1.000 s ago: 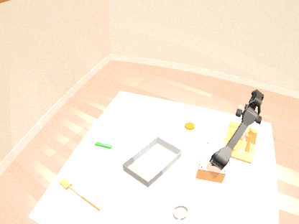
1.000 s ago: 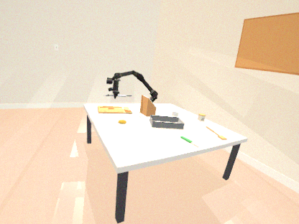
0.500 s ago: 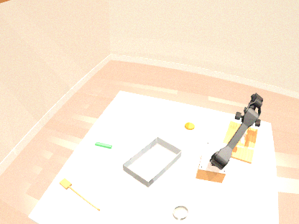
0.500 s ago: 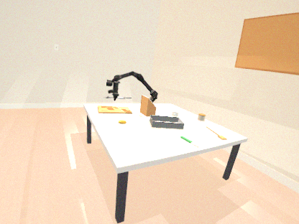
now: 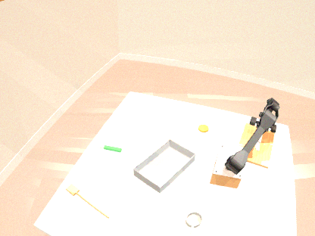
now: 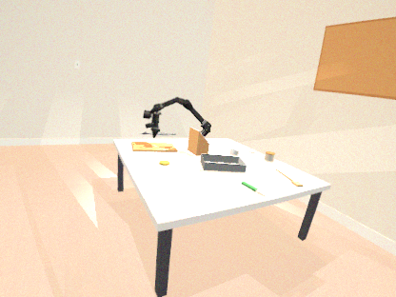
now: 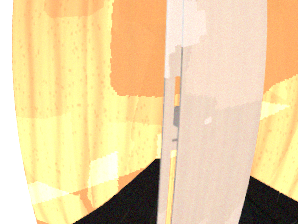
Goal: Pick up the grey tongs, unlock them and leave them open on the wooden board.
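The grey tongs (image 6: 167, 134) (image 7: 220, 135) are held roughly level above the wooden board (image 5: 266, 153) (image 6: 167, 149) (image 7: 60, 75), with a gap below them in the exterior view. In the wrist view their two arms run close together with only a narrow slit between them; the hinge lock and tips cannot be made out. My gripper (image 6: 154, 135) (image 7: 188, 169) is shut on the tongs and points down over the board. In the top view the arm hides the fingertips. The roasting tin (image 5: 147, 181) (image 6: 224, 167) stands empty on the table.
A wooden block (image 5: 225, 179) (image 6: 197, 143) stands between the board and the tin. A yellow disc (image 5: 203, 128) (image 6: 164, 163), a green-handled tool (image 5: 113, 148) (image 6: 248, 186), a long wooden utensil (image 5: 91, 204) (image 6: 287, 177) and a small round container (image 6: 269, 156) lie or stand farther off.
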`<state>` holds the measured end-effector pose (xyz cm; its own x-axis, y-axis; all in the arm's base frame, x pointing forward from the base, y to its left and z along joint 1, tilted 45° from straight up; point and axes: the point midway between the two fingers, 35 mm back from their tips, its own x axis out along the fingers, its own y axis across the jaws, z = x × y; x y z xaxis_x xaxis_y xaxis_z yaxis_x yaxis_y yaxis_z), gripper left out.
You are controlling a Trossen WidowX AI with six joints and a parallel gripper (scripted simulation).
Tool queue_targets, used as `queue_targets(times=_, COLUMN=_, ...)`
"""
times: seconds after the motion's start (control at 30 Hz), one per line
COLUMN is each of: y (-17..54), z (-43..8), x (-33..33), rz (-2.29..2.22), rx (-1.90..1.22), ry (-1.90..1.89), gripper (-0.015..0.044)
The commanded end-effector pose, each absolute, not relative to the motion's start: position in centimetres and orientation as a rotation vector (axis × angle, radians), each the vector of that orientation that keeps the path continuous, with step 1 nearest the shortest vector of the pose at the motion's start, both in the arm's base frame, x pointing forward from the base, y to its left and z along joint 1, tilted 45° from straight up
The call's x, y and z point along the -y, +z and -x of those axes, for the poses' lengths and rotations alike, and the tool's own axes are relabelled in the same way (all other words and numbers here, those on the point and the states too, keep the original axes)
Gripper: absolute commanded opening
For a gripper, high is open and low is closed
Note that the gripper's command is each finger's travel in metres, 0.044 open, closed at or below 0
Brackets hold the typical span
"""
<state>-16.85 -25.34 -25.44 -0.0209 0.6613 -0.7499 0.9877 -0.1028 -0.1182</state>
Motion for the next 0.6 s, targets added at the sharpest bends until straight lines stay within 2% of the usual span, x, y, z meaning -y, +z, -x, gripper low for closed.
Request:
queue_targets(times=0.0, y=-25.8, z=16.9, x=24.8, rz=-1.797, rx=-1.723, ry=-0.937, gripper=-0.015)
queue_targets(times=0.57, y=-27.6, z=16.8, x=22.7, rz=-1.789, rx=-1.72, ry=-0.939, gripper=-0.015)
